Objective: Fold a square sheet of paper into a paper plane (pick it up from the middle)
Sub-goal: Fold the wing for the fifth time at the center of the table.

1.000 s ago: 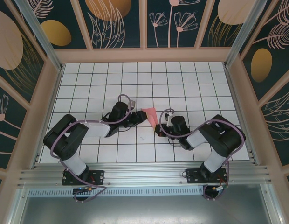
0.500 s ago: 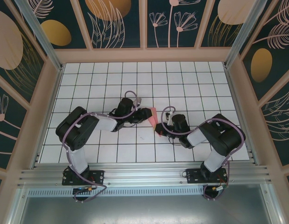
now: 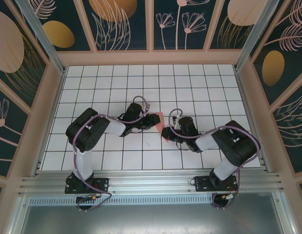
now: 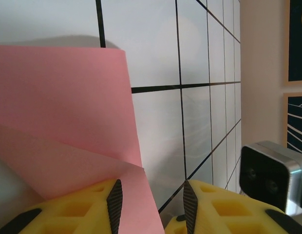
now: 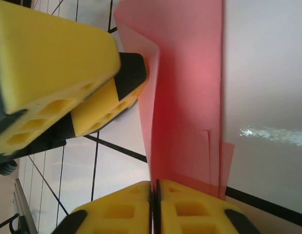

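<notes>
**Handle lightly: thin, floppy, quick to tear**

On the white grid table (image 3: 190,83), near its middle, the square sheet of paper (image 5: 190,97) sits creased in layers and is probably best held along a fold. The right gripper (image 5: 153,187) is closed tight on its edge. The left gripper (image 4: 152,190) is partly open, with a flap between its jaws.

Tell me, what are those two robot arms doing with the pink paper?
They are folding a paper plane in the middle of the gridded table. The right gripper looks pinched shut on one edge of the partly folded pink sheet of paper. The left gripper has its jaws apart, with a corner of the sheet between them, not clamped. It's not a plane yet, just creased layers.
</notes>
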Available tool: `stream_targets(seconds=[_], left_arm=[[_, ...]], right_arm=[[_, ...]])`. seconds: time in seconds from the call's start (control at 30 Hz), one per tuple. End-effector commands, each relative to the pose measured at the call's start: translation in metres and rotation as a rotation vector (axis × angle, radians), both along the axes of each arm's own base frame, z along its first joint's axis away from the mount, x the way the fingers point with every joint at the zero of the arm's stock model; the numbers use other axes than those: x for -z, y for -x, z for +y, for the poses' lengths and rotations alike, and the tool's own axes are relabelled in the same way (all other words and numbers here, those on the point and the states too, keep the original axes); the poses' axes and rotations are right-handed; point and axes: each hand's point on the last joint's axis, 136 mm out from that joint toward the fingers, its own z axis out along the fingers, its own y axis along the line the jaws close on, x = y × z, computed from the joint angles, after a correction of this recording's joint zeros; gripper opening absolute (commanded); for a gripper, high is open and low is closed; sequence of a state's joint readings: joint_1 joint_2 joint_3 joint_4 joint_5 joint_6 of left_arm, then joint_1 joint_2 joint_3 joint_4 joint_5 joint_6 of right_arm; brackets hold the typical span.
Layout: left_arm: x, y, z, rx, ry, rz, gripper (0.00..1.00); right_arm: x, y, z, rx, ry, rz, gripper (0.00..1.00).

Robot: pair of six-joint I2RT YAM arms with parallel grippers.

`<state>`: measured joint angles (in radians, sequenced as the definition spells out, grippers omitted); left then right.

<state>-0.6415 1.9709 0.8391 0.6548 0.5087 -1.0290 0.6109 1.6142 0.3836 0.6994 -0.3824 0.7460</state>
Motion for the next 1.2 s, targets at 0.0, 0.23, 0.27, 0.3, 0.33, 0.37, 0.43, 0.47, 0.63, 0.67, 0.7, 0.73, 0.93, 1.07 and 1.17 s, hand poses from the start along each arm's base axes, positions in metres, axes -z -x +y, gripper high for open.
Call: stream_targets(seconds=[0.0,0.23,0.27,0.3,0.33,0.37,0.43,0.47,0.63,0.67,0.7,0.73,0.93,1.07,1.17], left_arm=[[0.001,-0.006,-0.002,0.013,-0.005,-0.037,0.4],[0.005,-0.004,-0.001,0.016,-0.022,-0.038,0.39],[0.005,-0.004,-0.001,0.016,-0.021,-0.038,0.4],[0.005,-0.004,-0.001,0.019,-0.02,-0.038,0.39],[0.003,-0.004,-0.001,0.019,-0.017,-0.042,0.39],[0.003,-0.004,-0.002,0.022,-0.015,-0.042,0.39],[0.003,-0.005,-0.002,0.023,-0.015,-0.042,0.39],[0.002,-0.005,-0.002,0.023,-0.014,-0.043,0.39],[0.001,-0.004,-0.003,0.03,-0.01,-0.044,0.39],[0.001,-0.003,-0.003,0.031,-0.01,-0.044,0.39],[0.001,-0.003,-0.003,0.031,-0.009,-0.041,0.39],[0.001,-0.003,-0.004,0.032,-0.008,-0.043,0.39],[-0.003,-0.005,-0.005,0.033,0.003,-0.044,0.39],[-0.012,-0.005,-0.006,0.036,0.016,-0.057,0.39],[-0.027,-0.005,-0.006,0.037,0.035,-0.085,0.4]], right_arm=[[-0.006,-0.003,0.002,-0.017,0.066,-0.026,0.22],[-0.005,-0.006,0.003,-0.016,0.246,-0.054,0.26],[-0.004,-0.008,0.002,-0.008,0.274,-0.06,0.26],[-0.003,-0.008,0.0,-0.003,0.3,-0.063,0.27],[-0.002,-0.009,-0.001,0.001,0.32,-0.064,0.27],[0.0,-0.01,-0.003,0.007,0.336,-0.059,0.27],[0.003,-0.012,-0.004,0.006,0.362,-0.057,0.28],[0.004,-0.012,-0.004,0.006,0.376,-0.059,0.28],[0.006,-0.017,0.001,-0.016,0.442,-0.078,0.29],[0.008,-0.017,0.002,-0.026,0.447,-0.077,0.29],[0.009,-0.017,0.003,-0.032,0.454,-0.076,0.29],[0.011,-0.016,0.005,-0.04,0.458,-0.074,0.29],[0.018,-0.018,0.004,-0.037,0.479,-0.065,0.24],[0.015,-0.016,0.006,-0.031,0.439,-0.069,0.14],[0.012,-0.013,0.006,-0.029,0.38,-0.062,0.07]])
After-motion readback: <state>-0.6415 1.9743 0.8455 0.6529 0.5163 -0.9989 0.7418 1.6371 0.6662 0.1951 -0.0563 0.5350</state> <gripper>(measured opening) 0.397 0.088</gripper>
